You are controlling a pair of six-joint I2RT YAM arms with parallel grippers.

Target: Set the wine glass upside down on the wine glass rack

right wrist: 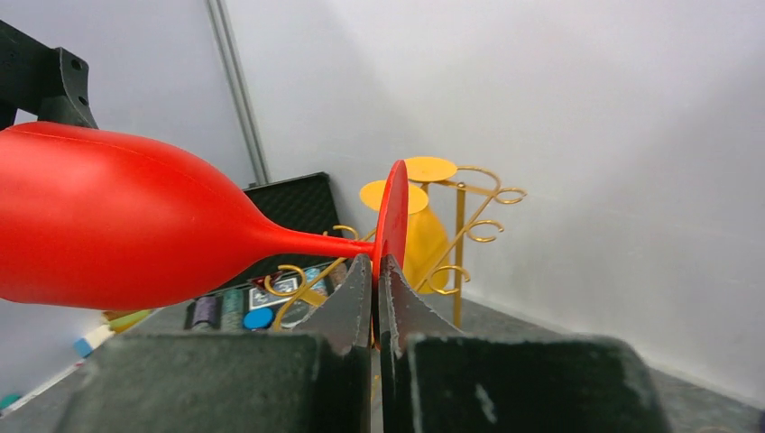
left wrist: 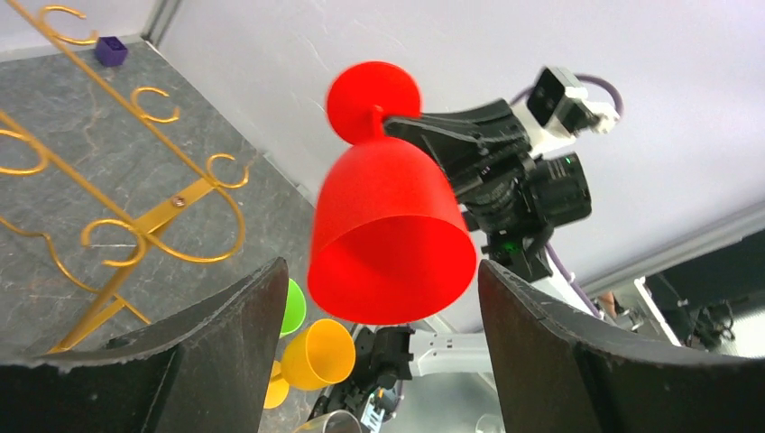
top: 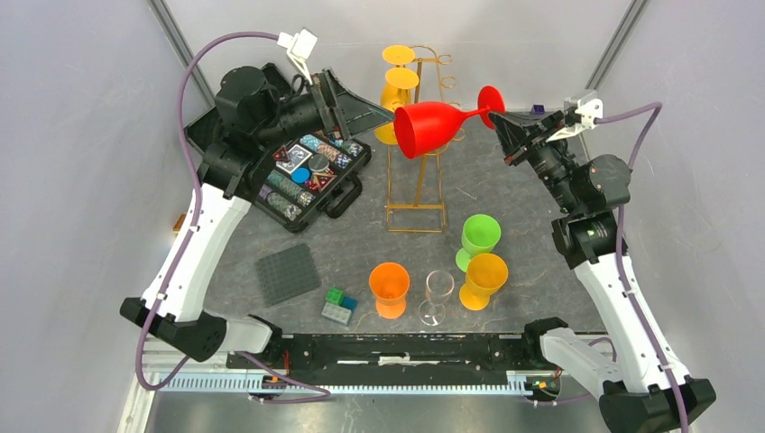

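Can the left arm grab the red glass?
Probably yes: the left gripper is open, and the red glass hangs just ahead with nothing between them. The right gripper pinches its foot.

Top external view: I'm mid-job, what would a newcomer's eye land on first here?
The eye goes first to the red wine glass, lying sideways in mid-air beside the top of the gold wine glass rack at the back of the table. The right gripper pinches the rim of its foot, while the left gripper stands open at the bowl's end, apparently not touching it. Yellow glasses already hang upside down on the rack.
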